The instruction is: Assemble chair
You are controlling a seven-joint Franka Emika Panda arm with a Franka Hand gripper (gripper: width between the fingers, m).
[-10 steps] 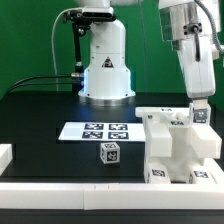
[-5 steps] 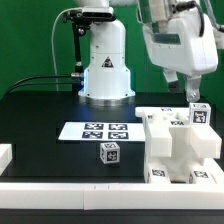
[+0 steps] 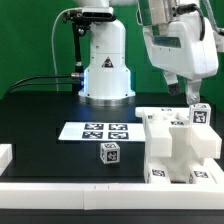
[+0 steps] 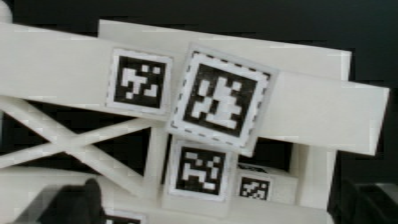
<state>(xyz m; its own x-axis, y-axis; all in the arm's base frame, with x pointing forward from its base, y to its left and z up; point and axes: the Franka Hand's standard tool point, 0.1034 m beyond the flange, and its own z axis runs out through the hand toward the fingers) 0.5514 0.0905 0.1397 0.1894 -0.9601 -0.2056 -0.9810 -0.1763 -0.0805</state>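
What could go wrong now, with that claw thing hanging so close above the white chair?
The open tool hangs just above the chair; coming down slightly off, a finger might knock the top part askew. The chair sits near the table's raised white edge, so a push could jam it there. The small tagged cube nearby could get bumped.

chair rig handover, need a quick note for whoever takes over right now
Gripper: open, holds nothing, hanging just above the chair at the exterior view's right.
Chair: a chunky white tagged block structure standing on the table's right side in the exterior view, already partly put together; the wrist view shows its tagged bars up close.
Marker board: flat on the table, left of the chair; a small tagged cube sits in front of it.
Done: several parts are joined.
Left: can't tell which parts are missing; check before moving on.
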